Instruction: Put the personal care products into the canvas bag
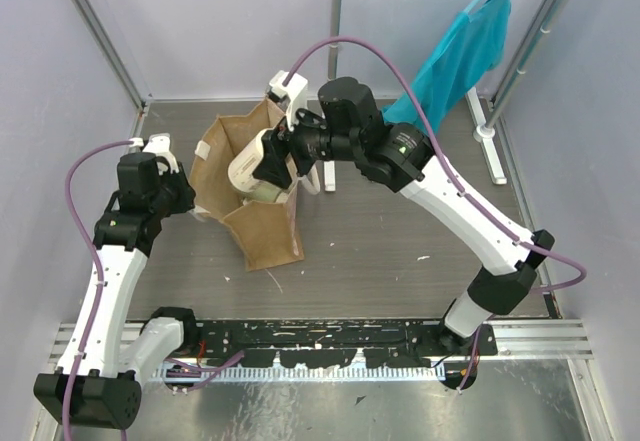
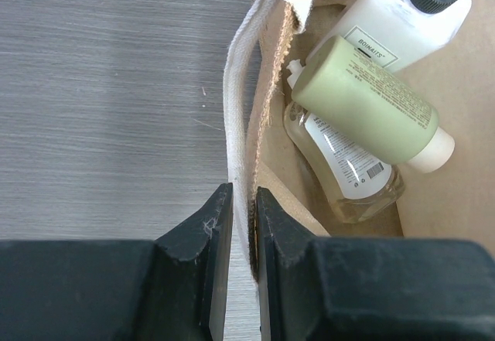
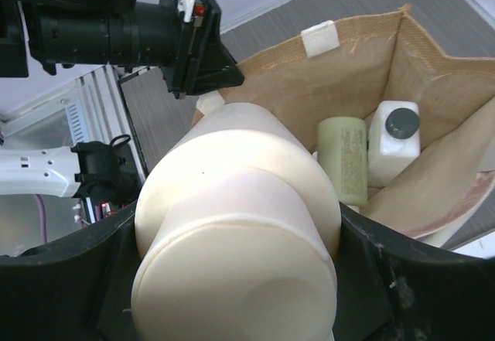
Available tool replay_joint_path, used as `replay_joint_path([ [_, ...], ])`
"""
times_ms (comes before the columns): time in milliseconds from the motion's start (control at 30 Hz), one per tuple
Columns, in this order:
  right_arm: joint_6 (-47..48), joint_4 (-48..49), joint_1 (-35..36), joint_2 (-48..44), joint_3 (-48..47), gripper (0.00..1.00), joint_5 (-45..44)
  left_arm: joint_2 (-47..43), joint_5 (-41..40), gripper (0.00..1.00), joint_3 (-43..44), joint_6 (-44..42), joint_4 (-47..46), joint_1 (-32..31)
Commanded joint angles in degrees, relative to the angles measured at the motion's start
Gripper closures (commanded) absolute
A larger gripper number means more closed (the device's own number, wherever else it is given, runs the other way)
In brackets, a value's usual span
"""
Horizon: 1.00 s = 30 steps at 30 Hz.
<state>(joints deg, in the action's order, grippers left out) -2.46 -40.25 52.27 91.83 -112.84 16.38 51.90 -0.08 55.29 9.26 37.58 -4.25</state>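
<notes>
The tan canvas bag (image 1: 262, 229) stands upright left of centre, mouth open. My left gripper (image 2: 244, 225) is shut on the bag's left rim and whitish strap (image 2: 238, 101). My right gripper (image 1: 268, 166) is shut on the cream round bottle (image 3: 240, 233) and holds it over the bag's mouth; it shows in the top view too (image 1: 252, 169). Inside the bag lie the olive-green bottle (image 2: 371, 101), the white rectangular bottle with dark cap (image 2: 402, 16) and the amber clear bottle (image 2: 344, 163). The green (image 3: 344, 159) and white (image 3: 394, 151) bottles also show in the right wrist view.
A teal cloth garment (image 1: 465, 51) hangs from a rack at the back right. The rack's white post (image 1: 335, 71) and base (image 1: 488, 136) stand to the right of the bag. A metal rail (image 1: 330, 336) runs along the near edge. Walls close in both sides.
</notes>
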Motion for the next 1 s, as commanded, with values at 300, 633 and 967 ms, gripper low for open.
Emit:
replay_joint_path([
  [300, 2.52, 9.85, -5.73, 4.37, -4.87, 1.00, 3.72, -1.93, 0.48, 0.75, -0.67, 1.13, -1.39, 0.05],
  [633, 4.18, -3.74, -5.24, 16.88, -15.08, 0.99, 5.80, -3.58, 0.45, 0.75, 1.32, 1.19, -0.61, 0.10],
  [967, 7.63, -22.14, -3.50, 21.46, -26.70, 0.99, 6.38, -2.62, 0.68, 0.75, 1.84, 0.93, -1.03, 0.07],
])
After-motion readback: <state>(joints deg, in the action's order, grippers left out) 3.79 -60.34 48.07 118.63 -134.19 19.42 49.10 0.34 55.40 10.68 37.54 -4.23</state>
